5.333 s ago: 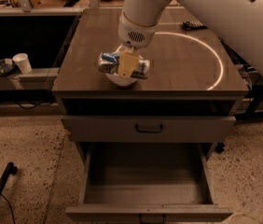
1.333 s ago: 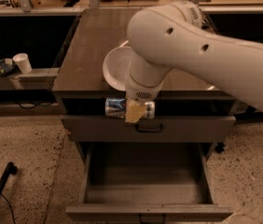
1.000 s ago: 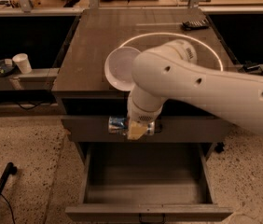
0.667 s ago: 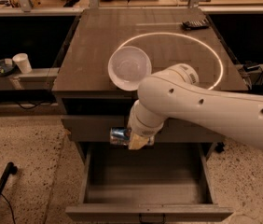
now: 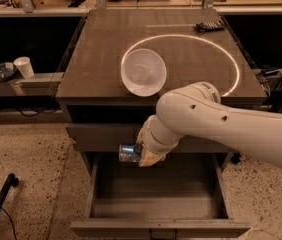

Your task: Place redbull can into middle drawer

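We see the gripper [image 5: 145,157] low in front of the cabinet, jaws clenched on the redbull can [image 5: 127,152]. The can lies sideways in the air over the back-left of the open middle drawer [image 5: 156,201], not touching it. A white bowl [image 5: 142,72] sits on the tabletop [image 5: 96,49].

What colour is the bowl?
The bowl is white, camera view. The claw holds the redbull can above the middle drawer.

Right end of redbull can [image 5: 127,152] hidden in gripper [image 5: 142,157] above middle drawer [image 5: 156,228]
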You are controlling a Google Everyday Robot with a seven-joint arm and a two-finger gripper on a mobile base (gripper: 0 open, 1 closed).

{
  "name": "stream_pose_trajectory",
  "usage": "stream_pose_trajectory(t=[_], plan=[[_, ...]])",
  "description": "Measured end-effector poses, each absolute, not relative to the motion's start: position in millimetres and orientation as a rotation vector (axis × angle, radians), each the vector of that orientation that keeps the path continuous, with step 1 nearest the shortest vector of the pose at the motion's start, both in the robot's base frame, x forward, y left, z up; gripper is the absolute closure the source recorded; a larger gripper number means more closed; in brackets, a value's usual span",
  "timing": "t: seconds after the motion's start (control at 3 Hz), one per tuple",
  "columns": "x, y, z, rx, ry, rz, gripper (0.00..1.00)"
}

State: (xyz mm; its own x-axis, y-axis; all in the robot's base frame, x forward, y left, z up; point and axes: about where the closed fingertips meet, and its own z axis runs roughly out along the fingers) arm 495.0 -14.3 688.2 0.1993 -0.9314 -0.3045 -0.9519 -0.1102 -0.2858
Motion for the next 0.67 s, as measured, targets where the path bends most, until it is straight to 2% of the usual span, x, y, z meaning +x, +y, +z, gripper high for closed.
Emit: stream_pose_trajectory(t=[0.67], plan=[[498.4, -41.9, 649.2, -2.063, 1.768, 0.146, 1.0]])
